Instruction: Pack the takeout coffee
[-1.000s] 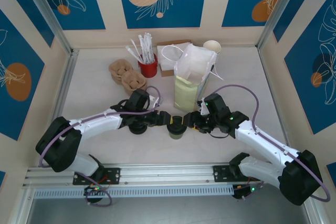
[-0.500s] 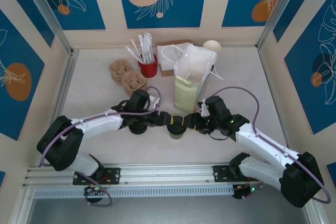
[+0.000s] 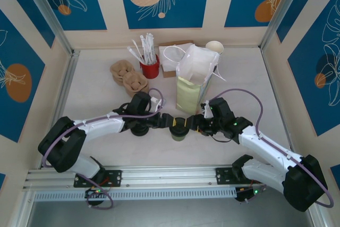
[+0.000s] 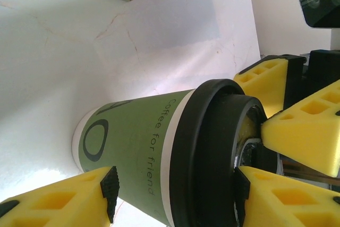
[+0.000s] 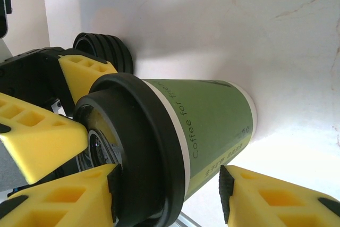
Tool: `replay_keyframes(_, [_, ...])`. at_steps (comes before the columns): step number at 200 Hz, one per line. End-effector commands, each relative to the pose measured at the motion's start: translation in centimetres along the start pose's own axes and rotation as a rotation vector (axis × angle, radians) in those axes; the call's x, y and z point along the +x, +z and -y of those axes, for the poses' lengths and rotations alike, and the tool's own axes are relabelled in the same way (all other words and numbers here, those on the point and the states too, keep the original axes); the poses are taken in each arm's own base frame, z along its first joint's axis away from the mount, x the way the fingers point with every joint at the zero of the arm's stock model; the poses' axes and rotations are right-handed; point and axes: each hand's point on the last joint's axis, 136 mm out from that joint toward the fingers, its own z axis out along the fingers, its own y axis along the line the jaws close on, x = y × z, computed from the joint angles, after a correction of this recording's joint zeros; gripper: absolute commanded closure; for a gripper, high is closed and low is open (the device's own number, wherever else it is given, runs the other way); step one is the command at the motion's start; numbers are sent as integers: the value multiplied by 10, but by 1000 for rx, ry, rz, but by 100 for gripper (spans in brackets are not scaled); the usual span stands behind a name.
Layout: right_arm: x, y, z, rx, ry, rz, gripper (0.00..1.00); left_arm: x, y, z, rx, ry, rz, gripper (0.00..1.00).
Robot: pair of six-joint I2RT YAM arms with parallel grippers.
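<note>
Pale tabletop (image 3: 159,155), boxed in by blue-and-cream leaf-print walls.

- the takeout coffee (image 3: 178,129) stands upright near the front edge, midway between the two arms. Olive sides, black lid on.
- left gripper (image 3: 169,122) is level with the cup on its left side. In the left wrist view its jaws are apart, one finger (image 4: 64,203) low on the cup wall (image 4: 138,152), the other beside the lid. Contact is too close to judge.
- right gripper (image 3: 191,125) mirrors it from the cup's right side. In the right wrist view its jaws are also apart, one finger (image 5: 69,198) at the lid, the other just off the lower wall of the cup (image 5: 212,115). Cannot tell whether it is touching.
- A ribbed stack of black discs (image 5: 103,49) sits on the table behind the cup.
- Just behind the cup stands an open white-and-green paper bag (image 3: 194,78).
- Along the back are a red holder of wrapped straws (image 3: 150,68), brown cardboard pieces (image 3: 128,76), and a white paper cup (image 3: 214,47).
</note>
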Motion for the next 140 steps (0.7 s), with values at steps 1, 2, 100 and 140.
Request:
replay_keyframes(1, [32, 7, 66, 227, 107, -91, 48, 44, 8, -63, -202, -120, -100, 43])
replay_keyframes(2, [32, 7, 66, 226, 107, -91, 48, 44, 8, -62, -202, -118, -100, 43])
replay_keyframes(100, [9, -4, 9, 76, 43, -63, 49, 8, -5, -5, -157, 11, -38, 42])
replay_keyframes(140, [8, -5, 1, 64, 36, -73, 43, 4, -11, 8, -145, 35, -35, 40])
